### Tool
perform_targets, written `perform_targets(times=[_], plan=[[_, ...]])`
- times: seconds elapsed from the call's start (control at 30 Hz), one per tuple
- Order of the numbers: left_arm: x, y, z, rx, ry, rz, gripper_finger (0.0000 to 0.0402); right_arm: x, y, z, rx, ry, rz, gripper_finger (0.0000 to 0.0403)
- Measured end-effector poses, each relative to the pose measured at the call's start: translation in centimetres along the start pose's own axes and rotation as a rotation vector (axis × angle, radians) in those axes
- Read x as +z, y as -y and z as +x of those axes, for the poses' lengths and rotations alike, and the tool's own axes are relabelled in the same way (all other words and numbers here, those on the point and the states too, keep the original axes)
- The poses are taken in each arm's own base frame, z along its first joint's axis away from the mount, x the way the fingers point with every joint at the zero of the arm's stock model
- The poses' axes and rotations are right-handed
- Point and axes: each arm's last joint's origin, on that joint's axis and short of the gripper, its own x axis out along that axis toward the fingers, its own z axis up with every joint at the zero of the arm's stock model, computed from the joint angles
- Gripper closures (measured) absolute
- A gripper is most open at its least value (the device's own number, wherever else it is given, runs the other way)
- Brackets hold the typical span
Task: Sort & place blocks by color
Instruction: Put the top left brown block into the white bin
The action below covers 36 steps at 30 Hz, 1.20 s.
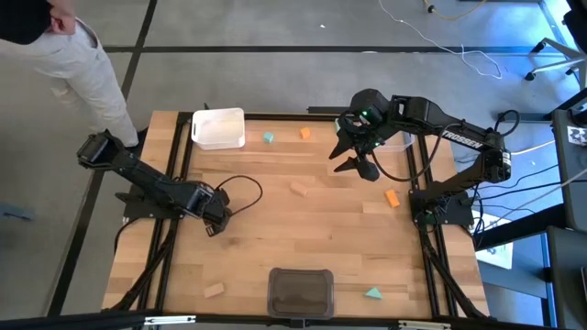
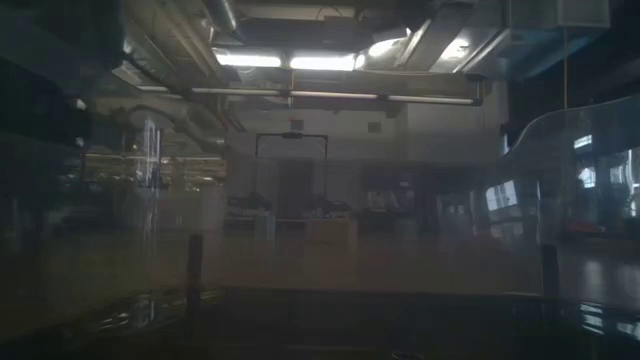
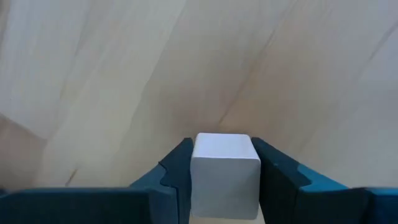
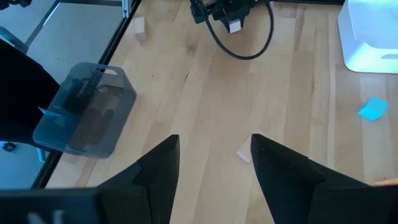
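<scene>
White tray (image 1: 218,128) at the table's (image 1: 275,238) far left, grey tray (image 1: 300,291) at the near edge.

The small pale wood cube (image 3: 224,174) sits between dark fingers. The plastic tray (image 1: 218,128) far left is white. The near plastic tray (image 1: 300,291) is dark grey.

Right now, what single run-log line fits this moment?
left gripper: fingers around pale cube, on table | right gripper: open, empty, above table | white tray: no blocks seen inside | phase: picking pale cube

Dim room (image 2: 320,200), ceiling lights (image 2: 300,62)
</scene>
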Motion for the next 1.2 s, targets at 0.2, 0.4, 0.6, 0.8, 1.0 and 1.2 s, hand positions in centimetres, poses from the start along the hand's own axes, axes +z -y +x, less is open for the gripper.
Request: perform_targets(times=[0.2, 0.4, 0.6, 0.8, 1.0, 1.2], plan=[[1.6, 0.3, -1.4, -0.043, 0.026, -0.053, 0.0281, 0.1, 0.1, 0.0, -0.028, 0.001, -0.003, 0.0204], [4.6, 0.2, -4.2, -0.079, 0.078, -0.125, 0.0281, 0.1, 0.4, 0.0, -0.125, -0.019, -0.005, 0.0204], [8.3, -1.4, -8.1, -0.047, 0.156, -0.267, 0.0281, 0.0, 0.6, -0.1, -0.178, -0.032, 0.037, 0.0204], [11.3, -5.6, -10.9, 0.018, 0.179, -0.43, 0.0281, 0.1, 0.6, -0.1, -0.186, -0.022, 0.047, 0.0204], [13.0, -11.1, -11.1, 0.074, 0.184, -0.592, 0.0281, 0.2, 0.6, -0.1, -0.187, -0.014, 0.061, 0.0204], [14.1, -16.0, -10.0, 0.12, 0.193, -0.768, 0.0281, 0.2, 0.6, -0.1, -0.188, -0.014, 0.029, 0.0204]])
